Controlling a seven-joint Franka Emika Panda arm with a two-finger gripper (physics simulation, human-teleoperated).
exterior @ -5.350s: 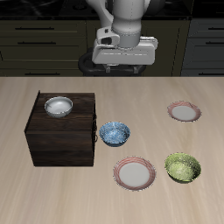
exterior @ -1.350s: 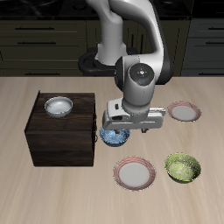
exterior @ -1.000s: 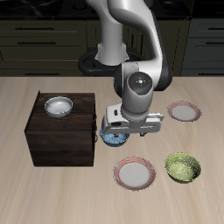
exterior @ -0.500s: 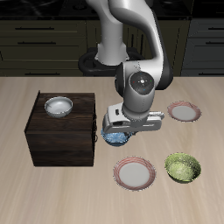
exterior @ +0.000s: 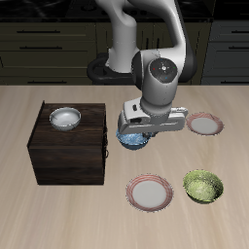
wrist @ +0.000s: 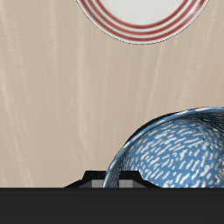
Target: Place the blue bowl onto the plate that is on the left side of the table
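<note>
The blue bowl hangs tilted from my gripper, a little above the table beside the wooden box. The gripper is shut on the bowl's rim. In the wrist view the bowl fills the lower right of the frame, with its pale mottled inside showing, and one fingertip sits at its rim. The plate, pink-rimmed with a dull centre, lies farther back on the table, apart from the bowl and empty.
A second pink-rimmed plate with a whiter centre lies near the front edge and shows in the wrist view. A green bowl sits beside it. A dark wooden box carries a white-grey bowl.
The gripper came down over the blue bowl, closed on its rim, and has now lifted it off the table and moved it slightly back.
</note>
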